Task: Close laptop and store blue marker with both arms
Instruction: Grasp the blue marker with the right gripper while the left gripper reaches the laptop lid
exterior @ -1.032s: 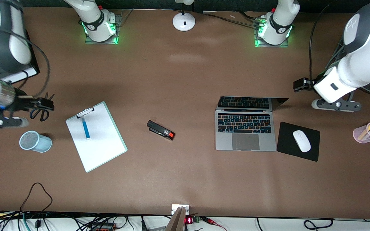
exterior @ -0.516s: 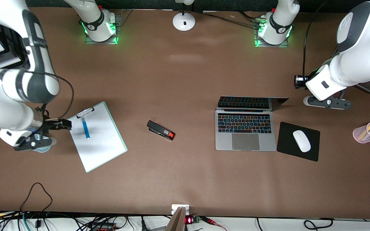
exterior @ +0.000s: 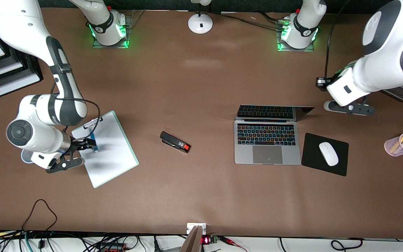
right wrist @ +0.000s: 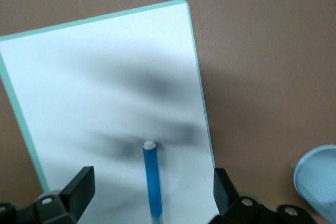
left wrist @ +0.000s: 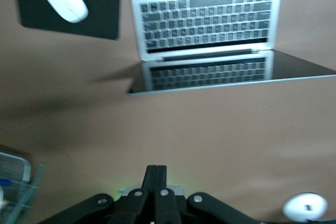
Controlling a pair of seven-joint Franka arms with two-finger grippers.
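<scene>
White right arm bends low, right gripper (exterior: 90,144) spread wide over the blue marker (right wrist: 151,182) lying on the clipboard (exterior: 112,154). Left gripper (left wrist: 156,182), fingers pressed together, hovers over bare table by the open laptop (exterior: 266,140), seemingly tilted down.

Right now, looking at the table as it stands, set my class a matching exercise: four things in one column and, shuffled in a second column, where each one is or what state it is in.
Column one:
1. blue marker
2. laptop
3. white mouse
4. left gripper

Column two:
A. on the black mouse pad
B. fingers shut, holding nothing
C. lying on the clipboard, under the open right gripper
D. lid still open

Pairs: 1-C, 2-D, 3-A, 4-B
</scene>
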